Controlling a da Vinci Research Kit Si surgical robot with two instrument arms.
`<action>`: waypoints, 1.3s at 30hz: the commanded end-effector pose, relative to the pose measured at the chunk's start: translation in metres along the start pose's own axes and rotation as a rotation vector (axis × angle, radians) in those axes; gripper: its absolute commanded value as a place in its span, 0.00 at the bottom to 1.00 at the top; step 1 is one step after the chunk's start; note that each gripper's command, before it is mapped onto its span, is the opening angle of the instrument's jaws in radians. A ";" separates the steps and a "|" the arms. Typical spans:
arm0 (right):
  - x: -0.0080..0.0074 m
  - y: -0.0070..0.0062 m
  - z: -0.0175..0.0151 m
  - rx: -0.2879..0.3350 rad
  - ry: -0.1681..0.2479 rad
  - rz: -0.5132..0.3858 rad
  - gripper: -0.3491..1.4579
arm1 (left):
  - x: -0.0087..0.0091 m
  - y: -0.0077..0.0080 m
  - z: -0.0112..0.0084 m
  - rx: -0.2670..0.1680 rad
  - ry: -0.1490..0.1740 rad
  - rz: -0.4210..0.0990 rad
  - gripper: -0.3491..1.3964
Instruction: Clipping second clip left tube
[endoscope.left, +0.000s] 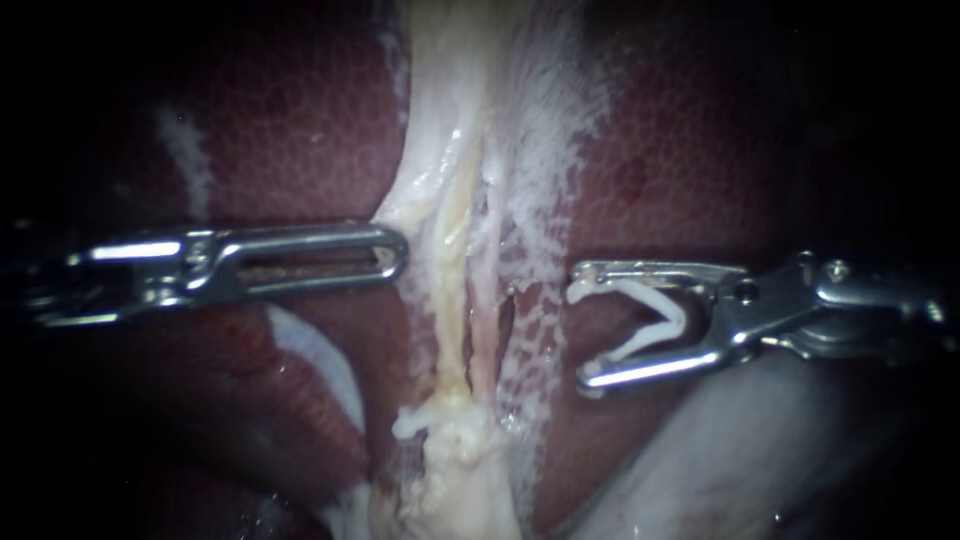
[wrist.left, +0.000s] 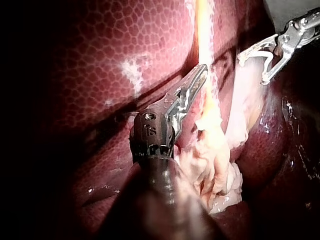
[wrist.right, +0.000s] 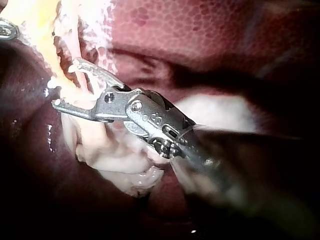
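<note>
Two thin tubes run down the middle of the pale tissue: a yellowish left tube (endoscope.left: 450, 300) and a pinkish right tube (endoscope.left: 485, 325). A white clip shows low on the left one, none on the right. My left instrument (endoscope.left: 392, 252) comes in level, jaws shut, its tip against the pale tissue's left edge; in the left wrist view its jaws (wrist.left: 201, 71) lie beside the yellow tube (wrist.left: 204, 30). My right instrument (endoscope.left: 582, 325) stands clear to the right of the tubes, its jaws wide apart and holding an open white clip (endoscope.left: 655, 322). The right wrist view shows these jaws (wrist.right: 65, 82) near the tubes.
Dark red liver (endoscope.left: 300, 130) lies on both sides of the tubes. White webby tissue (endoscope.left: 545, 120) spreads right of them. A lumpy pale stump (endoscope.left: 455, 440) sits where the tubes end. A smooth pale mass (endoscope.left: 760, 450) lies under my right instrument.
</note>
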 end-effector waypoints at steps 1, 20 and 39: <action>-0.0005 0.0001 0.0008 0.006 -0.009 0.008 0.52 | -0.0003 -0.0001 -0.0003 0.003 -0.004 -0.003 0.01; -0.0045 0.0027 0.0111 0.061 -0.055 0.025 0.52 | -0.0021 -0.0021 -0.0022 0.003 -0.021 -0.008 0.01; -0.0010 0.0003 0.0108 0.108 -0.056 0.047 0.52 | -0.0020 -0.0011 -0.0023 0.000 -0.022 -0.008 0.01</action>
